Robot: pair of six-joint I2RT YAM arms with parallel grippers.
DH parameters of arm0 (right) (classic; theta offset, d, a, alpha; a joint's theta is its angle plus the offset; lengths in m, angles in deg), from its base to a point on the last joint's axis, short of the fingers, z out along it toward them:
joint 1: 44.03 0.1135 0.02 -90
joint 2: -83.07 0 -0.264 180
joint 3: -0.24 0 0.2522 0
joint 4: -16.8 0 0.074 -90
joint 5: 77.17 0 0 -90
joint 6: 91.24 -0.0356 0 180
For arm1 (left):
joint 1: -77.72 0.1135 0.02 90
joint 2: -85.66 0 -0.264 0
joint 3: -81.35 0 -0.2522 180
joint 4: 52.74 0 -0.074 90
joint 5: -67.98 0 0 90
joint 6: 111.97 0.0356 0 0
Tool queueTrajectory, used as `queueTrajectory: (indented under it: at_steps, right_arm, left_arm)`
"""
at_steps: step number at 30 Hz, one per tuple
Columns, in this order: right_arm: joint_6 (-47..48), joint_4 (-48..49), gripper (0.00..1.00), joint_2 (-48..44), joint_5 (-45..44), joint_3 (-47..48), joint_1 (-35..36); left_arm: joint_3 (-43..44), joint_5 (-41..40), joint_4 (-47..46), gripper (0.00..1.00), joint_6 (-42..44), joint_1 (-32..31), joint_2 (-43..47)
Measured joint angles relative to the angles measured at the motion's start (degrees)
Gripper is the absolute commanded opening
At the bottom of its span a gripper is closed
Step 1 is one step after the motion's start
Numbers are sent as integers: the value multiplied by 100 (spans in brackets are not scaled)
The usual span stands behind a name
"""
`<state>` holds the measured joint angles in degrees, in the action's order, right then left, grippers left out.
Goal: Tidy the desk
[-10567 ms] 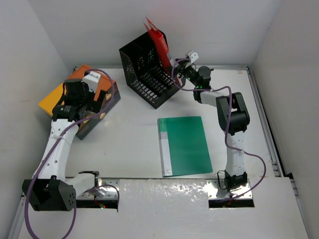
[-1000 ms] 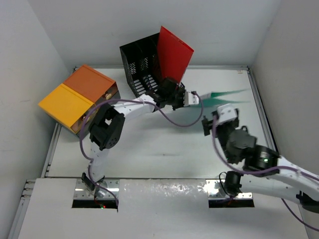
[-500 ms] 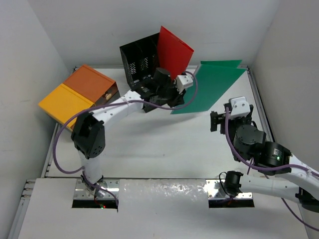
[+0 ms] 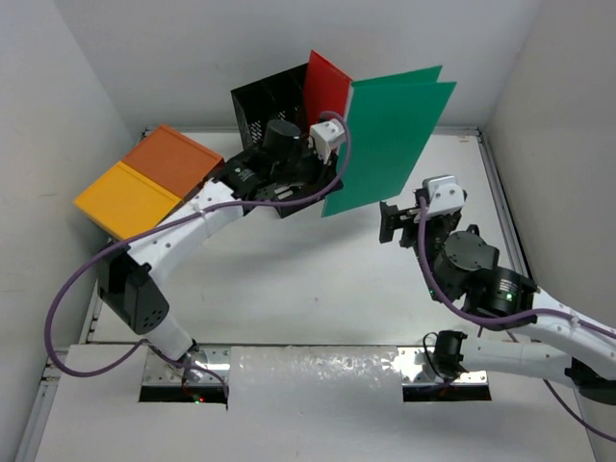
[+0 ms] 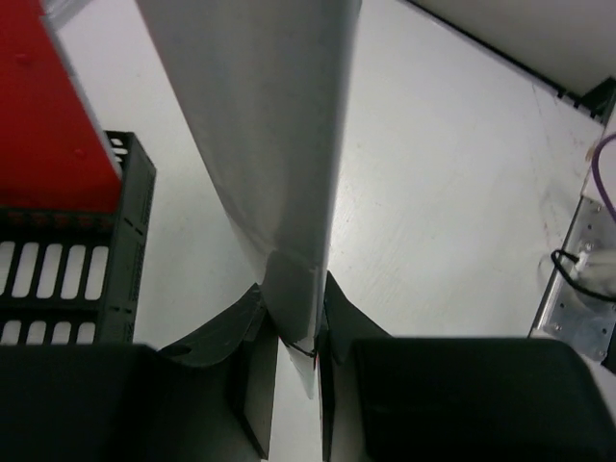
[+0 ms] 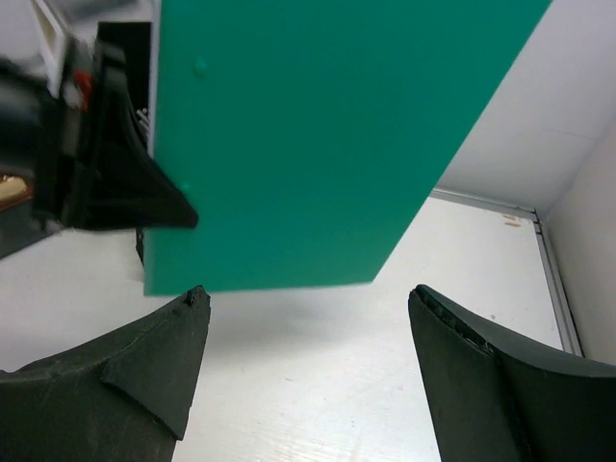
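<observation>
A green folder (image 4: 387, 135) hangs upright in the air beside the black mesh rack (image 4: 262, 108), above the desk (image 4: 289, 279). My left gripper (image 4: 337, 162) is shut on its left edge. In the left wrist view the folder's pale spine (image 5: 279, 144) runs up from between the closed fingers of the left gripper (image 5: 295, 300). My right gripper (image 4: 397, 223) stands open just right of and below the folder, holding nothing. From the right wrist, the green folder (image 6: 318, 135) fills the top, above the wide-apart fingers of the right gripper (image 6: 308, 308).
A red folder (image 4: 327, 87) stands in the rack, seen close as the red folder (image 5: 48, 106) over the rack's mesh wall (image 5: 67, 279). An orange-yellow drawer box (image 4: 144, 183) sits at the back left. Walls close the desk on three sides.
The left gripper has closed on the green folder, now upright in the air beside the rack. The right gripper has let go, opened wider and shifted to the right.
</observation>
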<state>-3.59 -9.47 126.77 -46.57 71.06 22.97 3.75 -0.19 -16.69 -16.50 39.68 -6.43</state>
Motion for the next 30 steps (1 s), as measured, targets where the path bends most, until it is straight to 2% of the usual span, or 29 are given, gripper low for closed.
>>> queueTrajectory:
  at_steps: [5, 9, 11, 18, 30]
  right_arm:
    - [-20, 136, 81, -17, 101, -339, 0]
    - [-20, 229, 81, -184, 85, -726, 0]
    - [-20, 295, 82, -190, 81, -774, 0]
    - [94, 658, 83, -177, 63, -997, 0]
    - [133, 804, 83, -334, -160, -1235, 0]
  left_arm:
    - [-227, -422, 22, 0, -398, 490, 686]
    - [-514, -1198, 42, 0, -601, 1158, 1427]
    - [-553, -1585, 96, 0, -616, 1283, 1674]
    - [-796, -2916, 109, 0, -999, 1250, 2328]
    - [-1211, -4505, -85, 0, -1930, 1158, 2157]
